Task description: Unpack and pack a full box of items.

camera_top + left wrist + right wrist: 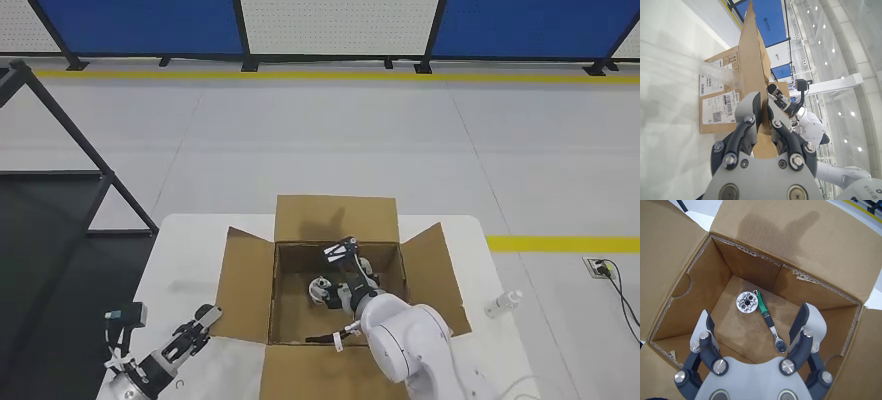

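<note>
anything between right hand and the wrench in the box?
No. Right wrist view: open right hand above the wrench, nothing between; disc lies beside it.

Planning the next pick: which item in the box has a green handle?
The ratchet wrench, long, with a green-and-black handle; the round metal disc beside it has no handle.

Desk (190, 260): white.
Box (335, 215): cardboard, open, one flap between the left jaws.
Bottle (503, 303): small, white, lying well apart from the right jaws.
</note>
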Robot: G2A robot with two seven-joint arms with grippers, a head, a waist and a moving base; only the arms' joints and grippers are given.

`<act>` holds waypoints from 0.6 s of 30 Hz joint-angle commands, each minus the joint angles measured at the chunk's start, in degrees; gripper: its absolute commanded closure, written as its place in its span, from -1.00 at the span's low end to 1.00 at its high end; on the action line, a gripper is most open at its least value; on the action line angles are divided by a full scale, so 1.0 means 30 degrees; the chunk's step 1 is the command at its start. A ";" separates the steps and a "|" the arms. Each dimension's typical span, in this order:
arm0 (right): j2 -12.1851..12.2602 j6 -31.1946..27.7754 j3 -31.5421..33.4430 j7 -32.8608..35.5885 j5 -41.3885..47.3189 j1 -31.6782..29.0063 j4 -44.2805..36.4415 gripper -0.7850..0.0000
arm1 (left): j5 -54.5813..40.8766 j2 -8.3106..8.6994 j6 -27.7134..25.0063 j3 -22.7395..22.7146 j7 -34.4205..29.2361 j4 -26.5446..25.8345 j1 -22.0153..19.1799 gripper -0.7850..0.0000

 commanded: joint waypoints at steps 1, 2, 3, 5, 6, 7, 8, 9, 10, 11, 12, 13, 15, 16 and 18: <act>-0.0039 -0.0086 0.0020 0.0013 0.0022 -0.0003 0.0102 -1.00 | 0.0003 0.0023 0.0010 0.0011 -0.0023 0.0012 -0.0024 1.00; -0.0059 -0.0133 0.0032 0.0012 0.0045 0.0003 0.0163 -1.00 | 0.0030 0.0033 0.0015 0.0003 -0.0009 0.0000 -0.0014 1.00; -0.0079 -0.0193 0.0037 0.0019 0.0067 0.0017 0.0236 -1.00 | -0.0020 0.0041 0.0007 -0.0015 0.0005 -0.0031 0.0005 1.00; -0.0123 -0.0343 0.0031 0.0044 0.0133 0.0070 0.0401 -1.00 | -0.0164 0.0054 -0.0027 -0.0102 0.0081 -0.0079 0.0079 1.00; -0.0147 -0.0402 0.0028 0.0051 0.0169 0.0109 0.0498 -1.00 | -0.0242 0.0059 -0.0053 -0.0159 0.0154 -0.0091 0.0130 1.00; -0.0173 -0.0456 0.0025 0.0042 0.0203 0.0157 0.0596 -1.00 | -0.0297 0.0066 -0.0087 -0.0220 0.0194 -0.0115 0.0187 1.00; -0.0200 -0.0522 0.0011 0.0045 0.0249 0.0204 0.0704 -1.00 | -0.0364 0.0071 -0.0131 -0.0290 0.0248 -0.0127 0.0256 1.00; -0.0228 -0.0581 -0.0003 0.0049 0.0296 0.0261 0.0814 -1.00 | -0.0407 0.0075 -0.0182 -0.0382 0.0369 -0.0129 0.0323 1.00; -0.0256 -0.0633 -0.0016 0.0039 0.0337 0.0317 0.0921 -1.00 | -0.0447 0.0080 -0.0209 -0.0450 0.0447 -0.0127 0.0402 1.00; -0.0286 -0.0697 -0.0033 0.0035 0.0386 0.0380 0.1022 -1.00 | -0.0486 0.0086 -0.0251 -0.0534 0.0515 -0.0129 0.0468 1.00; -0.0315 -0.0774 -0.0057 0.0048 0.0436 0.0448 0.1135 -1.00 | -0.0523 0.0092 -0.0290 -0.0623 0.0585 -0.0116 0.0539 1.00; -0.0345 -0.0855 -0.0085 0.0062 0.0471 0.0528 0.1256 -1.00 | -0.0580 0.0096 -0.0324 -0.0719 0.0683 -0.0103 0.0610 1.00; -0.0413 -0.1021 -0.0175 0.0104 0.0556 0.0702 0.1490 -1.00 | -0.0763 0.0103 -0.0385 -0.0915 0.0820 -0.0081 0.0763 1.00; -0.0448 -0.1134 -0.0243 0.0145 0.0579 0.0806 0.1618 -1.00 | -0.0831 0.0108 -0.0415 -0.1020 0.0889 -0.0054 0.0842 1.00; -0.0528 -0.1302 -0.0394 0.0228 0.0648 0.1012 0.1879 -1.00 | -0.0952 0.0121 -0.0504 -0.1184 0.0907 0.0006 0.0977 1.00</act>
